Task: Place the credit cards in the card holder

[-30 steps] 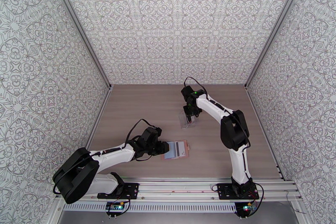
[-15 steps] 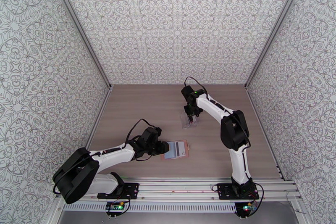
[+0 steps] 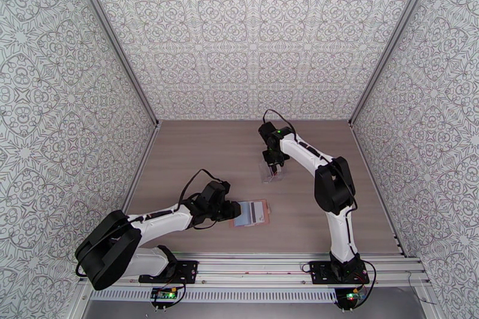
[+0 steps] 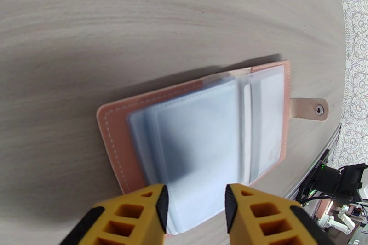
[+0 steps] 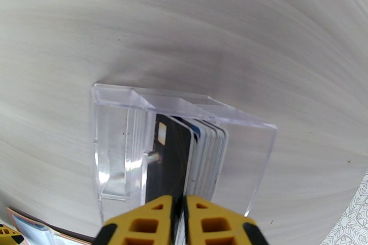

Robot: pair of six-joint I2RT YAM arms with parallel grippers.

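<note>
While the left pincer point(image 4: 195, 201) gapes, right pincer point(image 5: 179, 205) clamps black card point(image 5: 168, 163) — long axis upright.

Only my R side moved. My right gripper point(image 5: 179, 205) has pinched in over the last sec. The fingers stood apart before and are now nearly together, w/ the top edge of the black card point(image 5: 168, 158) clamped between them (it's the end one of the cards point(image 5: 208, 149) standing in the clear stand point(image 5: 115, 135)). From above, the stand's outline looks a touch narrower vs. before, but it's too small to say if it really shifted.
</note>
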